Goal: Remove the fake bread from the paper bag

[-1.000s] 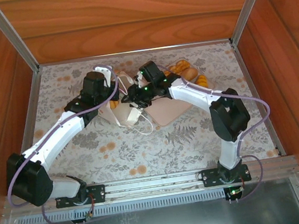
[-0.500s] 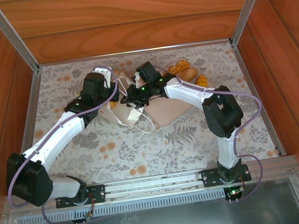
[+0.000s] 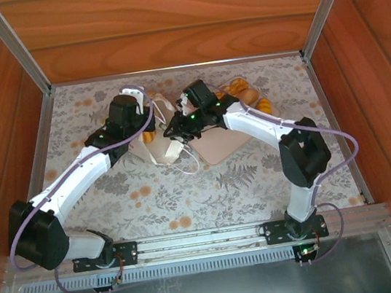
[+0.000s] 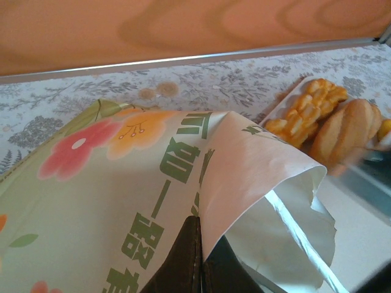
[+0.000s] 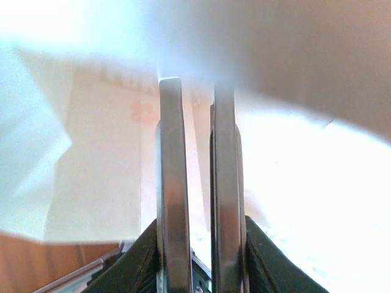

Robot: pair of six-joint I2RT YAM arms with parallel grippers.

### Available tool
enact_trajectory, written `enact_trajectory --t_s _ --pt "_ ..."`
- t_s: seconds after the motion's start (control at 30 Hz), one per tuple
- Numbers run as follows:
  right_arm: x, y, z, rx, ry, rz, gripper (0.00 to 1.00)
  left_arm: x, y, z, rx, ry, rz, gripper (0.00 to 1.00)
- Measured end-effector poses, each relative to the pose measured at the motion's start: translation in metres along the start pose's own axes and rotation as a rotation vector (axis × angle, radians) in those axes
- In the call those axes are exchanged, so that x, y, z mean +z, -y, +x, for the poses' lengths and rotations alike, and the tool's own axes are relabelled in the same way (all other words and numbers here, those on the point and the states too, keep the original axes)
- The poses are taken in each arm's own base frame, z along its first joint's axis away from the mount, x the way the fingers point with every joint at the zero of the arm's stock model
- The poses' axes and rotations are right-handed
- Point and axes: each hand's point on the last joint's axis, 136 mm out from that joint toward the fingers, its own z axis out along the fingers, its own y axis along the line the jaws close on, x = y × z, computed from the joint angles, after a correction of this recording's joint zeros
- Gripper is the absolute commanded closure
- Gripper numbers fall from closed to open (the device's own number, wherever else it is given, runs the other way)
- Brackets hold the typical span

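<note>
— Left claw (image 4: 200, 223): condition?

— Clenched. Its dark fingers meet on the rim of the paper bag (image 4: 122, 195), with white paper pinched between them at the bag's mouth. The wrist view shows the bag's printed side, flowers and green lettering, and the mouth gaping to the right.

— Right claw (image 5: 197, 82)?

— It has pale paper above it and to both sides. From above, it reaches to the bag's mouth from the right. Its two fingers stand part open with a gap about a finger's width between them. Whether they grip anything at the tips I cannot tell, as the wrist view is washed out.

— Location of the bag?

— On the table (image 3: 113, 188), about midway across its far half, standing mouth up between the two wrists. Its cord handles (image 3: 191, 163) trail toward the near edge.

— And the bread (image 3: 243, 95)?

— Several glossy golden pieces lie on a beige tray (image 3: 217, 143), at the tray's end nearest the table's far right corner. A ridged piece (image 4: 308, 110) and a smooth long bun (image 4: 345, 125) lie side by side there. The tray lies just right of the bag, but I cannot tell whether the two touch. A golden-orange piece shows inside the bag, by the left claw.
</note>
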Motion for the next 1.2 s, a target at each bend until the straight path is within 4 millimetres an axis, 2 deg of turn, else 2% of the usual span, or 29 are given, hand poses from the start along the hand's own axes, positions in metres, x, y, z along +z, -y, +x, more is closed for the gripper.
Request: enact_trajectory --t_s 0.23,0.5,0.7,0.83,1.0,1.2 --pt "-0.036 -0.013 0.032 -0.08 0.003 0.044 0.78 0.0 -0.014 -0.004 -0.035 0.013 -0.062 1.0" --pt "-0.078 -0.002 0.066 -0.111 0.009 0.137 0.78 -0.003 -0.03 -0.017 -0.06 0.036 -0.11 1.0" --pt "-0.118 0.0 0.085 -0.15 0.05 0.199 0.78 -0.003 -0.041 -0.019 -0.089 0.035 -0.136 1.0" --pt "-0.144 0.009 0.098 -0.167 0.074 0.264 0.79 -0.004 -0.046 -0.018 -0.1 0.029 -0.149 1.0" --pt "-0.169 0.023 0.105 -0.176 0.09 0.39 0.79 -0.004 -0.048 -0.017 -0.107 0.026 -0.153 1.0" --pt "-0.208 0.037 0.101 -0.193 0.152 0.575 0.78 -0.006 -0.049 -0.016 -0.108 0.022 -0.155 1.0"
